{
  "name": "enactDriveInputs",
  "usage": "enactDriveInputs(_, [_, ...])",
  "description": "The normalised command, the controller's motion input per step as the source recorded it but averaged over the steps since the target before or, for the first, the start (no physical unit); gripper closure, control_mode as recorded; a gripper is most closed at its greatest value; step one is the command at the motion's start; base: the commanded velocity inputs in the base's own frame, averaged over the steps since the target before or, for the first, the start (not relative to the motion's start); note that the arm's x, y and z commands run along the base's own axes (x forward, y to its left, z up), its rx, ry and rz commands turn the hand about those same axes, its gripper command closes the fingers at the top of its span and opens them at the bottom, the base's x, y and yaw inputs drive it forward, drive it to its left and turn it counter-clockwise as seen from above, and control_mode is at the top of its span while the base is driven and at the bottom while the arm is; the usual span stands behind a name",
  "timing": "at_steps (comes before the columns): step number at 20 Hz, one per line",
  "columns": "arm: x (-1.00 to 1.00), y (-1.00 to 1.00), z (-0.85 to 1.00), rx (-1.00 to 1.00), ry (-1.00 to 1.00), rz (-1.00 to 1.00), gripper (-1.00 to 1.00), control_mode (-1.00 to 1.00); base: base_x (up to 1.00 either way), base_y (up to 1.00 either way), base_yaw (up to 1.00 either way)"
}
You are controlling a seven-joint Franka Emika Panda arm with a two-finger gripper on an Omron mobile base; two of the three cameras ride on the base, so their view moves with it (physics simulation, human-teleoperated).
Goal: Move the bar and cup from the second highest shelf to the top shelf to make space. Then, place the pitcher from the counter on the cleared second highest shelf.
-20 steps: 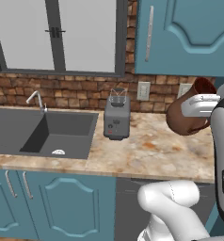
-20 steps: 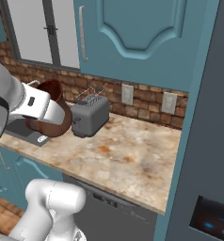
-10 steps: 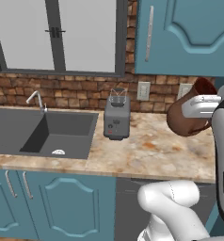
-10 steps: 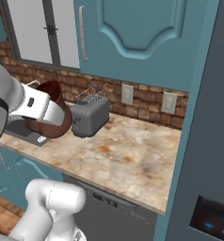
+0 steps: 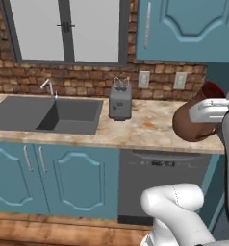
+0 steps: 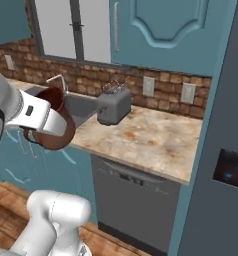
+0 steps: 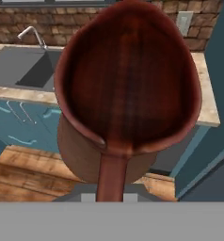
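Reddish-brown clay, the pitcher [image 7: 128,89] is hanging in the air off the tabletop [image 5: 150,126], carried by your tool [image 7: 113,195], which is clamped tight on its loop handle. From the hand camera you are looking straight into its flared mouth. It is hovering in front of the tabletop edge, well apart from the grey toaster [image 5: 120,102] and sink [image 5: 44,114].
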Motion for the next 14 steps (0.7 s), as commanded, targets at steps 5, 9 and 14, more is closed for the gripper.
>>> enactDriveInputs(5, [0.0,0.0,0.0,0.0,0.0,0.0,1.0,1.0,-0.9,0.0,-0.26])
enactDriveInputs(9, [0.0,0.0,0.0,0.0,0.0,0.0,1.0,1.0,-0.5,-0.01,-0.45])
enactDriveInputs(14, [0.0,0.0,0.0,0.0,0.0,0.0,1.0,1.0,-0.22,-0.12,-0.52])
